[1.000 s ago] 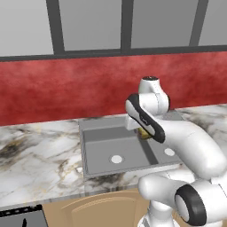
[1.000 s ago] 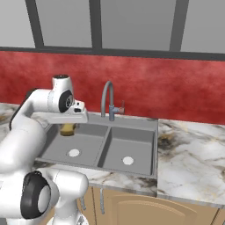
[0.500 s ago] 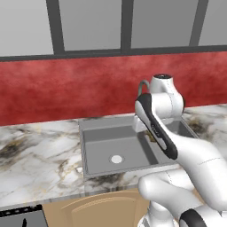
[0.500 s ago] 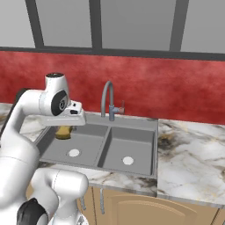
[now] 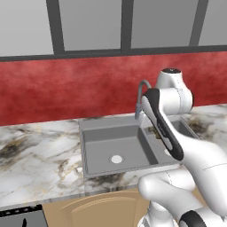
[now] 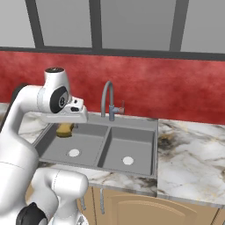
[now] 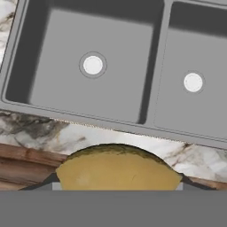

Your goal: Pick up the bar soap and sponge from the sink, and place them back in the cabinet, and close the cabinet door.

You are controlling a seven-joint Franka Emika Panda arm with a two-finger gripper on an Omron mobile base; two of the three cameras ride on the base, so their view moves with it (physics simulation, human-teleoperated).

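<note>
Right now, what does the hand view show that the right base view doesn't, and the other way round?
Hand view: the sponge close up, filling the space between the gripper's fingers, with marble counter beneath it. Right base view: the faucet, the red backsplash and the arm. Both: the double-basin sink, empty, with a white drain in each basin.

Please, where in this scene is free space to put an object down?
Both sink basins are bare apart from their drains. Marble counter right of the sink is bare too, likewise left of it. The tool holding the sponge crowds the sink's left edge.
</note>
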